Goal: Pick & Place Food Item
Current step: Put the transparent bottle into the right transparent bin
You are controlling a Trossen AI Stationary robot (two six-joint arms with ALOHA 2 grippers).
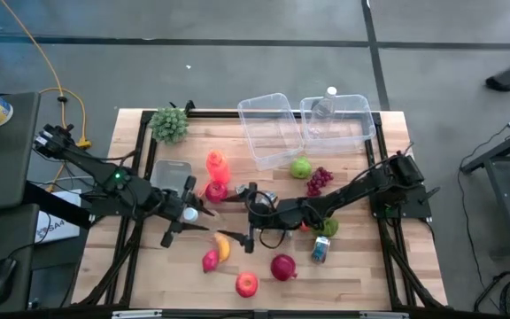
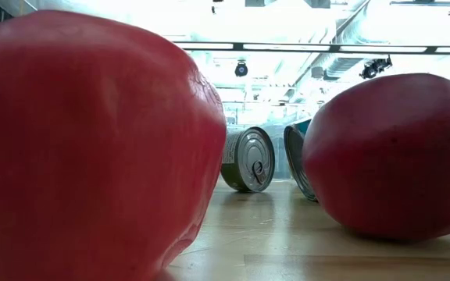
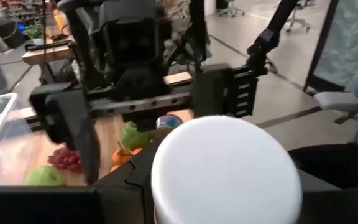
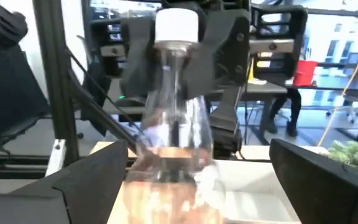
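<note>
Centrally, left hand (image 1: 187,215) clamping a clear white-capped bottle (image 4: 174,118) near its cap, right hand (image 1: 251,213) facing it with fingers spreading wide around the bottle's base, above the bench (image 1: 361,266).

No legible text, labels, brands or numbers on anything but the white box at the left, its lettering partly legible.

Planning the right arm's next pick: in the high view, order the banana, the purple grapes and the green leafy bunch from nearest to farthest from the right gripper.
From the right gripper, mid-table:
1. Banana, just toward the front edge, slightly to the left.
2. Purple grapes, to the right, beside the green apple.
3. Green leafy bunch, at the back-left corner.
</note>
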